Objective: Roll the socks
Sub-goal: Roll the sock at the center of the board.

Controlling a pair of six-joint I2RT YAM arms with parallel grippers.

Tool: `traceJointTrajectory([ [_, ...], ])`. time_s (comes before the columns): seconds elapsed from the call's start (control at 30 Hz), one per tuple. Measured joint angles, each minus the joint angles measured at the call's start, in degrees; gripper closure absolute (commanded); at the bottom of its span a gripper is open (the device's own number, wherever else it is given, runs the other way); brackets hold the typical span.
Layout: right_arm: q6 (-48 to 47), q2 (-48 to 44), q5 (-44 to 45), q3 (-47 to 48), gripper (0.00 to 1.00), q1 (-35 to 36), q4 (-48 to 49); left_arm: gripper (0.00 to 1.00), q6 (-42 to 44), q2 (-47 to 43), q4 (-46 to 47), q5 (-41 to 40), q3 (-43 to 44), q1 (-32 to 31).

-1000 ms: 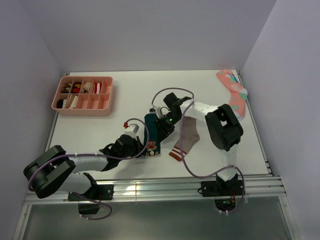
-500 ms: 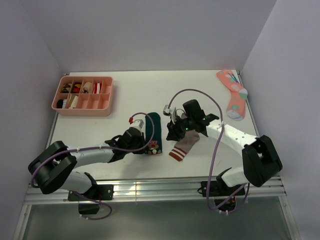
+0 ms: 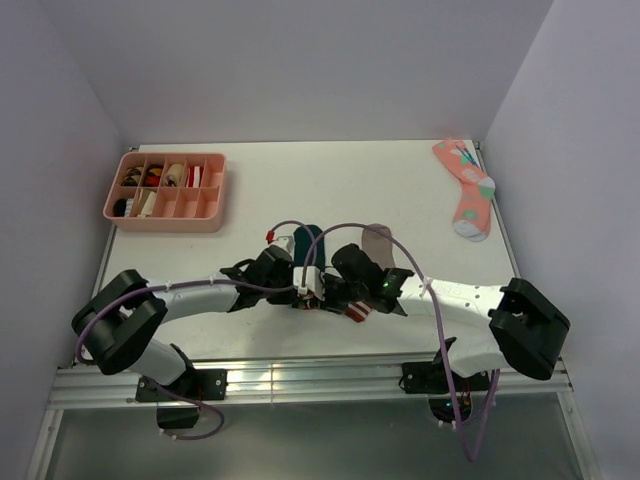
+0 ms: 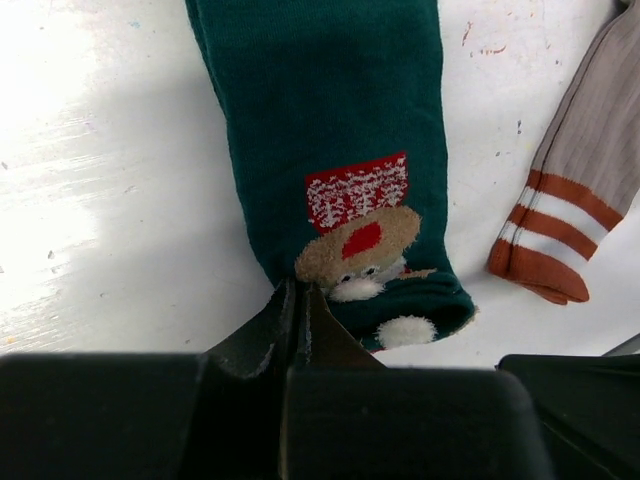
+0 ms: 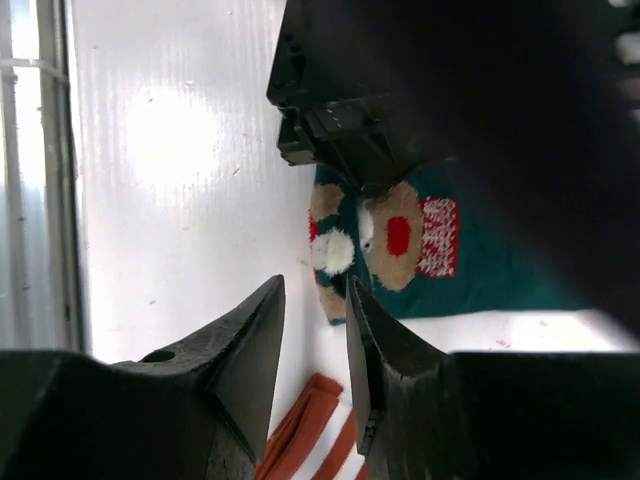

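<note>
Green and flat on the table (image 4: pixel 100 200), the bear sock (image 4: pixel 320 130) lies just beside the striped sock (image 4: pixel 590 200). The left gripper (image 4: pixel 297 295) is pressed shut at its cuff edge; whether it pinches cloth I cannot tell. The right gripper (image 5: pixel 314 292), slightly parted and empty, hovers close by. The two could collide, or the cuff could slip free.

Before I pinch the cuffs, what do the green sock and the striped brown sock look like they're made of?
The dark green sock: soft matte knit, probably cotton blend; fine stitch texture, fuzzy raised bear patch. The taupe sock: ribbed matte knit; lengthwise ribs show, knitted-in red and white cuff stripes.
</note>
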Motion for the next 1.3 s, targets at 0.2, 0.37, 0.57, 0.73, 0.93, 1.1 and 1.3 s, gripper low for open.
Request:
traceJointTrajectory([
  [0.2, -1.8, 1.0, 4.2, -1.4, 0.62, 2.7, 4.7, 1.00, 0.5, 0.2, -1.8, 1.8, 0.8, 1.7],
  [0.37, -2.1, 5.1, 5.2, -1.2, 0.63, 3.9, 7.3, 1.00, 1.4, 0.5, -2.8, 3.1, 1.4, 3.0],
  [0.57, -2.0, 7.6, 6.8, -0.9, 0.64, 5.4, 9.1, 1.00, 3.2, 1.0, -3.5, 5.0, 1.9, 5.3],
  [0.73, -1.8, 12.1, 7.6, 1.1, 0.65, 6.5, 10.6, 1.00, 4.8, 1.1, -4.5, 5.6, 2.5, 7.1],
  [0.93, -1.2, 15.5, 8.1, 2.5, 0.66, 6.8, 10.9, 1.00, 6.4, 1.1, -5.3, 6.8, 2.9, 8.7],
  [1.1, -0.3, 17.0, 9.8, 3.1, 0.65, 7.0, 12.3, 1.00, 6.7, 1.2, -5.3, 7.7, 2.9, 9.7],
  [1.3, 0.1, 16.9, 13.1, 3.1, 0.64, 7.1, 13.9, 1.00, 7.1, 1.9, -5.2, 8.4, 3.3, 10.1],
])
